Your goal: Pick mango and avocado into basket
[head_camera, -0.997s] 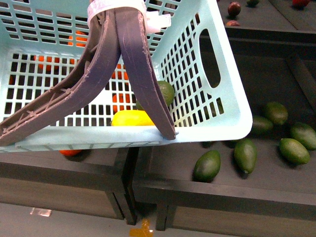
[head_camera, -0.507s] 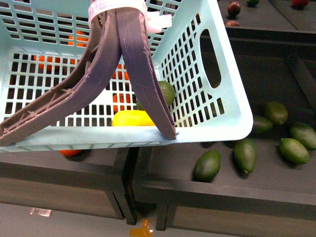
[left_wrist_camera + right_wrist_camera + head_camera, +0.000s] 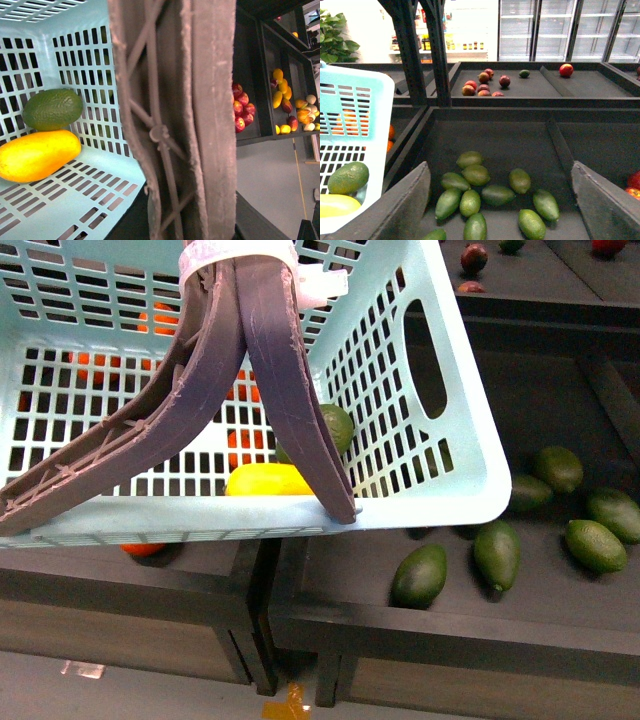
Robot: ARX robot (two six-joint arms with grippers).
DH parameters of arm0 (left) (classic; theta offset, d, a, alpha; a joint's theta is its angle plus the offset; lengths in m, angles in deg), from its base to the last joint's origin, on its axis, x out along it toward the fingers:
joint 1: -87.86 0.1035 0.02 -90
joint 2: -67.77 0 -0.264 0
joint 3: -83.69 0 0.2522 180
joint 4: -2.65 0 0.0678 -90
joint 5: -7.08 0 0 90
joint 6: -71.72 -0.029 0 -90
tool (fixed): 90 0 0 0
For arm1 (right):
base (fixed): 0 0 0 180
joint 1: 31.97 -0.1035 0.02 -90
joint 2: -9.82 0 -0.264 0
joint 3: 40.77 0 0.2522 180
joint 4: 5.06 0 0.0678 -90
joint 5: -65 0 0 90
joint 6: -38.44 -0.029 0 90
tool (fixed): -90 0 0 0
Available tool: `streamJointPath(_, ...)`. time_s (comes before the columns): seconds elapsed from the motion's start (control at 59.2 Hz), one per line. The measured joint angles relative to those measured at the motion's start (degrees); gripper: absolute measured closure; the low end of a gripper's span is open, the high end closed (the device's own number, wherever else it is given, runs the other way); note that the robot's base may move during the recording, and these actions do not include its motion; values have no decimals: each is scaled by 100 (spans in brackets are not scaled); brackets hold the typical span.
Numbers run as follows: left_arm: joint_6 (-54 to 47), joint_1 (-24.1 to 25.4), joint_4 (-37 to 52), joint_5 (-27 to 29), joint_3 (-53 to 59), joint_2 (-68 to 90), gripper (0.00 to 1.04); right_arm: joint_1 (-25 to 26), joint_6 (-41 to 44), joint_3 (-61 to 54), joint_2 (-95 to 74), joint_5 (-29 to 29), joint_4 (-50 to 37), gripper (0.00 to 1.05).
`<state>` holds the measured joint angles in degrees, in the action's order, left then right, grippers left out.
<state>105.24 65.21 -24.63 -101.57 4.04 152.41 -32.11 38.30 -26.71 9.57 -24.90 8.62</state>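
Dark produce shelf (image 3: 560,570), mango (image 3: 36,155) touching avocado (image 3: 52,108) inside basket (image 3: 470,440)

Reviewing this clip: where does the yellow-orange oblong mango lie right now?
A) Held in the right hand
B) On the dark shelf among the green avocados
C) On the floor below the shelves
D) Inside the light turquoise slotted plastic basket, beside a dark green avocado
D: the yellow-orange oblong mango lies on the floor of the light turquoise slotted plastic basket, touching the dark green egg-shaped avocado.
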Motion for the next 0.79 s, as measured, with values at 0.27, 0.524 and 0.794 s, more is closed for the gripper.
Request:
streamJointPath(0.27,39,-66,0,-127,0,0,88,0,-4,0,0,7,20,8)
streamJointPath(0.524,0,-31,-4,15,0,0,88,0,0,0,0,2,24,8)
streamJointPath(0.794,-4,-4,-7,2,0,0,88,0,-4,2,-7,2,20,8)
